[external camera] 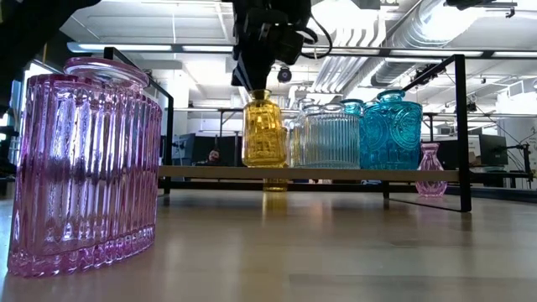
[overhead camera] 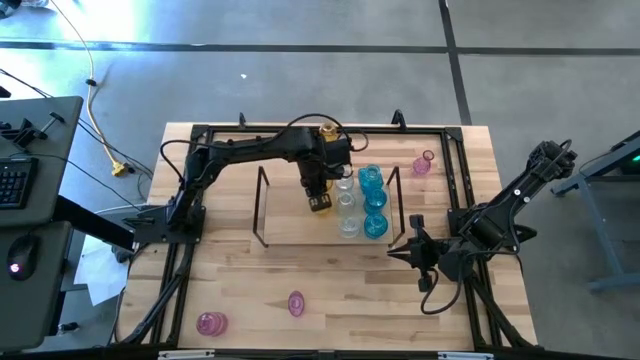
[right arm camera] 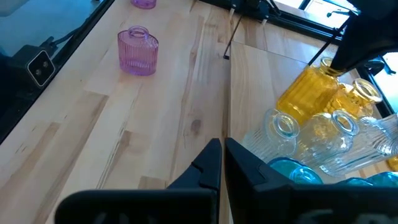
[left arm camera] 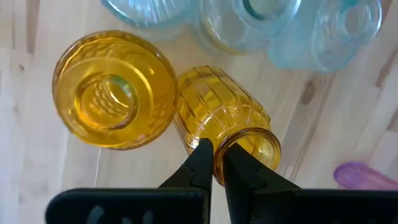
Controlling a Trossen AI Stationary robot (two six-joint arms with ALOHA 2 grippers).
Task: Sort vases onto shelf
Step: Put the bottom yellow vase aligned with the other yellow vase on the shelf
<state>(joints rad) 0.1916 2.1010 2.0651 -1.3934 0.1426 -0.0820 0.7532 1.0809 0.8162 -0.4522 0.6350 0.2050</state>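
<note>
My left gripper (overhead camera: pixel 320 198) reaches over the shelf (overhead camera: pixel 290 235) and is shut on an amber vase (left arm camera: pixel 221 112). That vase (external camera: pixel 263 130) stands upright on the shelf board (external camera: pixel 352 174). A second amber vase (left arm camera: pixel 115 90) stands right beside it. Several clear vases (overhead camera: pixel 347 205) and blue vases (overhead camera: pixel 373 200) stand in two rows on the shelf's right half. Pink vases stand on the table off the shelf: one (overhead camera: pixel 422 163) at the far right, two (overhead camera: pixel 296 303) (overhead camera: pixel 210 322) near the front edge. My right gripper (right arm camera: pixel 222 149) is shut and waits at the table's right side (overhead camera: pixel 412 245). My left gripper (left arm camera: pixel 216 146) pinches the rim of the amber vase's mouth (left arm camera: pixel 219 163), with one finger (left arm camera: pixel 239 165) inside the opening and the other (left arm camera: pixel 200 162) outside the neck. The fingers come from above, pointing down. The vase is upright with its base (external camera: pixel 263 162) on the shelf board.
Thin dark wire frames (overhead camera: pixel 262 205) (overhead camera: pixel 398 200) stand at the shelf's two short ends. The table's black frame (overhead camera: pixel 180 210) runs along its sides. The shelf's left half is bare wood. A large pink vase (external camera: pixel 84 168) stands close to the low camera.
</note>
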